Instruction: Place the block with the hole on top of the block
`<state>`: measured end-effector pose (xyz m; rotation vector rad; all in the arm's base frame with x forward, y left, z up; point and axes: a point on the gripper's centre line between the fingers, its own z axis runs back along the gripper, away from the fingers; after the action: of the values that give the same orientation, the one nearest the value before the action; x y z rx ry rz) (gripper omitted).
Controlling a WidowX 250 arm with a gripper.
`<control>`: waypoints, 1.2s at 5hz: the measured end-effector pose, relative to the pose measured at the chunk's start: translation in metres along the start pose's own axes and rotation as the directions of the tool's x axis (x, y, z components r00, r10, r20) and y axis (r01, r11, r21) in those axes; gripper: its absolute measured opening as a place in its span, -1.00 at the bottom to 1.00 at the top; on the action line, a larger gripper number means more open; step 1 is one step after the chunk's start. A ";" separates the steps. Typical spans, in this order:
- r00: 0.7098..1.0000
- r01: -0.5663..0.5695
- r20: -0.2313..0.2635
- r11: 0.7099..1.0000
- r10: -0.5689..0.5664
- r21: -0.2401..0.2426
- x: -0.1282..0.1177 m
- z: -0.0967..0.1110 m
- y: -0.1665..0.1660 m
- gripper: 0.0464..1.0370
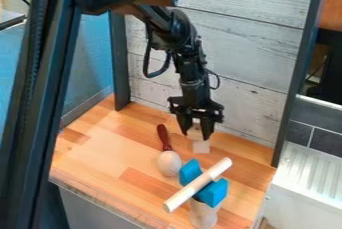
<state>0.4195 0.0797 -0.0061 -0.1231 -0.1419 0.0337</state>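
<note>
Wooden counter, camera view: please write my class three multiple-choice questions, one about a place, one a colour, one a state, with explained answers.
1. Where is the wooden rod?
A) Upright beside the blue object
B) Across the top of the blue object
C) Underneath the blue object

2. What colour is the handle of the round-ended utensil?
A) Dark red
B) Green
C) White

3. What is the state of the gripper?
A) Empty
B) Holding the wooden rod
C) Holding a wooden block

Answers:
1. B: the rod lies over the blue object, its ends sticking out.
2. A: the handle shows dark red against the paler round end.
3. C: the wooden block sits between the fingers, above a pale block.
</note>
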 end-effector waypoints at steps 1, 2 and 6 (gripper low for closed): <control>1.000 0.004 0.008 1.000 -0.004 0.005 0.006 0.003 0.001 0.09; 1.000 -0.001 -0.012 1.000 0.001 0.007 0.005 -0.006 0.003 0.09; 1.000 0.001 -0.016 1.000 0.000 0.021 0.011 -0.007 0.005 0.23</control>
<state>0.4314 0.0846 -0.0117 -0.1021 -0.1257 0.0336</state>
